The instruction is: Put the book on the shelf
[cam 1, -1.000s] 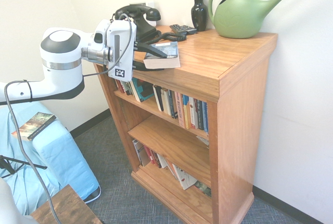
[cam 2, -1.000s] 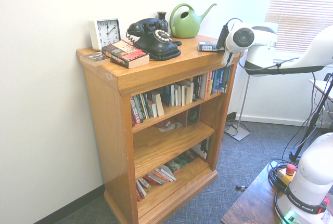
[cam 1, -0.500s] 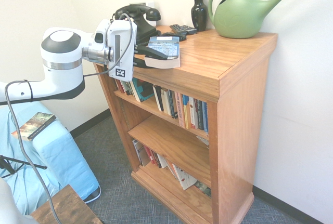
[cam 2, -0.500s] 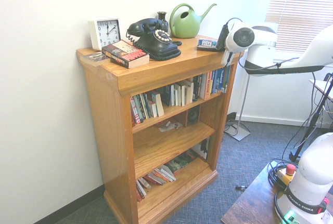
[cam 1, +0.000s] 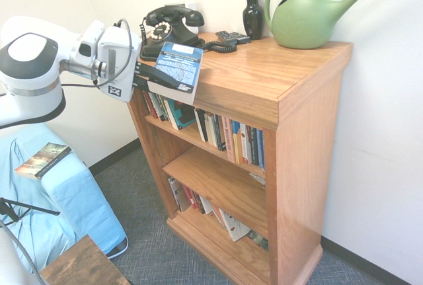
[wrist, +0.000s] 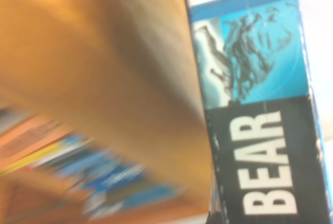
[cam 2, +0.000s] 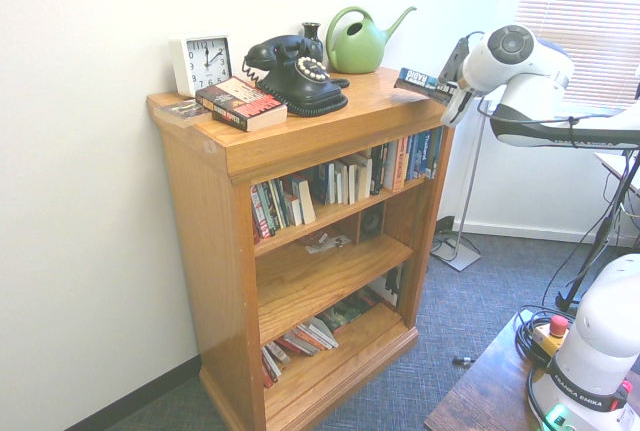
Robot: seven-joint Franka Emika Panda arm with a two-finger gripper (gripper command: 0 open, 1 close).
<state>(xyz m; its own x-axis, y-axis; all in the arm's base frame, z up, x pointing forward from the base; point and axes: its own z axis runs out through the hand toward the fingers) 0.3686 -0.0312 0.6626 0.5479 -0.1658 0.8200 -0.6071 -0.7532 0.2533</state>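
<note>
- Because the wrist view is streaking with blur, only the spine of the book (wrist: 260,104) is reading clearly there, with white block letters on black and a blue picture panel; the honey-coloured wood beside it and the coloured spines below are smearing together.
- The gripper (cam 1: 153,77) is pinching the book (cam 1: 177,70) at one end, its dark fingers pressed against the covers; in the second exterior view the fingers are showing beside the wrist, at the end of the book (cam 2: 424,82).
- The book is hanging in the air, tilted, just off the front corner of the bookcase top (cam 1: 264,73), with its blue back and white label facing the first exterior camera.
- The shelf (cam 1: 218,143), the upper plank, is sitting at about 5 o'clock from the book in the first exterior view, and its row of upright books (cam 1: 231,139) is filling most of its width.
- The middle plank (cam 1: 215,182) is lying mostly bare, and the bottom plank is holding leaning books.
- On the top, a black telephone (cam 1: 168,27), a dark vase (cam 1: 253,15) and a green watering can (cam 1: 307,14) are standing towards the wall, leaving the front edge open.
- A white clock (cam 2: 201,63) and a dark paperback (cam 2: 240,104) are resting at the far end of the top.
- Grey carpet (cam 1: 152,245) is covering the floor in front of the bookcase.
</note>
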